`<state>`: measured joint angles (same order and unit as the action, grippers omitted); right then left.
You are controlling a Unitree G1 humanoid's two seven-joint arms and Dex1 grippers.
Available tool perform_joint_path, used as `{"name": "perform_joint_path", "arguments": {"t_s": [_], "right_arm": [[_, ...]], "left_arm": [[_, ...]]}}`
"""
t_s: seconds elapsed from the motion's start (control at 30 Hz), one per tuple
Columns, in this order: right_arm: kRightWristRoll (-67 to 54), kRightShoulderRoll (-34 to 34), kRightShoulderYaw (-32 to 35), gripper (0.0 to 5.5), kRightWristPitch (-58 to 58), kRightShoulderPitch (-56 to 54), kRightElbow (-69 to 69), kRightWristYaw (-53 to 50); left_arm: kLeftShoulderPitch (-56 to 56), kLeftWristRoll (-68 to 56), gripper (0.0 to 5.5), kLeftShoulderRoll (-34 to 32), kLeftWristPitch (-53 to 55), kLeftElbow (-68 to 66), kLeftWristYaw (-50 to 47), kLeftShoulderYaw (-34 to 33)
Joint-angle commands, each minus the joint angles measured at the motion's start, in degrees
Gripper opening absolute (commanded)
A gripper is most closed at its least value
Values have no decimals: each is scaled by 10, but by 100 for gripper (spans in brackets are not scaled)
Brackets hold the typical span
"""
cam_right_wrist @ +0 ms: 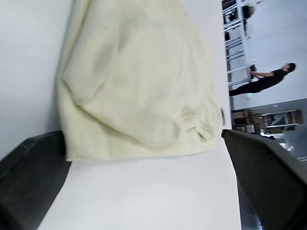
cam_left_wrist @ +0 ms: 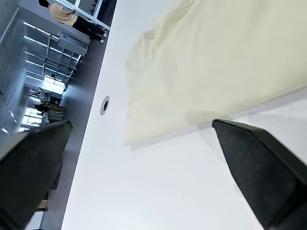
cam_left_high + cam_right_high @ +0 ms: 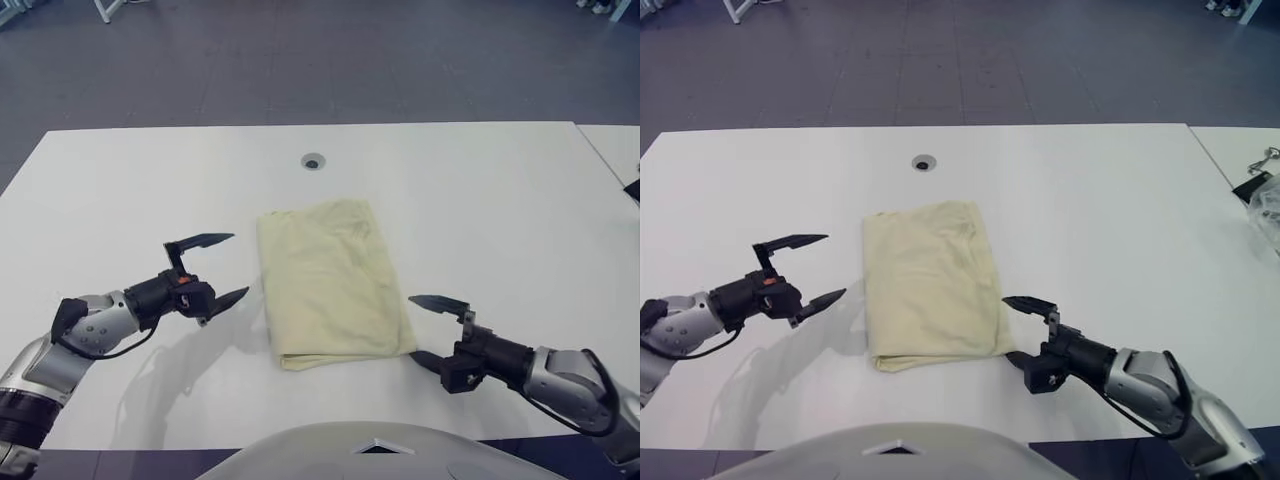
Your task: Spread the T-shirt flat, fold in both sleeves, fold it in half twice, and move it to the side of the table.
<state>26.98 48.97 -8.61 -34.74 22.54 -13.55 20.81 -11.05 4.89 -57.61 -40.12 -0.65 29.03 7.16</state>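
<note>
A pale yellow T-shirt [image 3: 330, 282], folded into a narrow rectangle, lies on the middle of the white table [image 3: 480, 200]. My left gripper [image 3: 218, 268] is open just left of the shirt's left edge, a short gap away. Open too, my right gripper [image 3: 427, 328] hovers at the shirt's near right corner, its lower finger close to the cloth. The left wrist view has the shirt's [image 2: 216, 62] long edge between the two dark fingers. In the right wrist view the folded end of the shirt [image 1: 139, 86] lies between the fingers.
A small round grommet hole [image 3: 313, 161] sits in the table behind the shirt. A second table [image 3: 612, 150] adjoins on the right, with dark objects [image 3: 1260, 190] at its edge. Bare tabletop stretches left and right of the shirt.
</note>
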Motion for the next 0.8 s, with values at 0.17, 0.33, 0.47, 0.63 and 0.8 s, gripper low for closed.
{"name": "perform_joint_path", "arguments": {"t_s": [0.17, 0.33, 0.47, 0.63, 0.8], "right_arm": [[187, -33, -133, 538, -5, -45, 182, -46], [205, -9, -169, 494, -34, -68, 165, -23], [198, 5, -180, 414, -41, -71, 153, -14], [171, -8, -185, 322, -23, -107, 155, -4], [153, 1, -194, 218, -36, -125, 143, 13]], "left_arm": [[-57, 12, 540, -29, -67, 7, 71, 10], [-46, 54, 540, -43, -113, 0, 106, 28], [-32, 62, 540, -40, -135, -10, 127, 48], [-10, 71, 540, -25, -143, -25, 141, 70], [11, 76, 540, -8, -139, -23, 144, 87]]}}
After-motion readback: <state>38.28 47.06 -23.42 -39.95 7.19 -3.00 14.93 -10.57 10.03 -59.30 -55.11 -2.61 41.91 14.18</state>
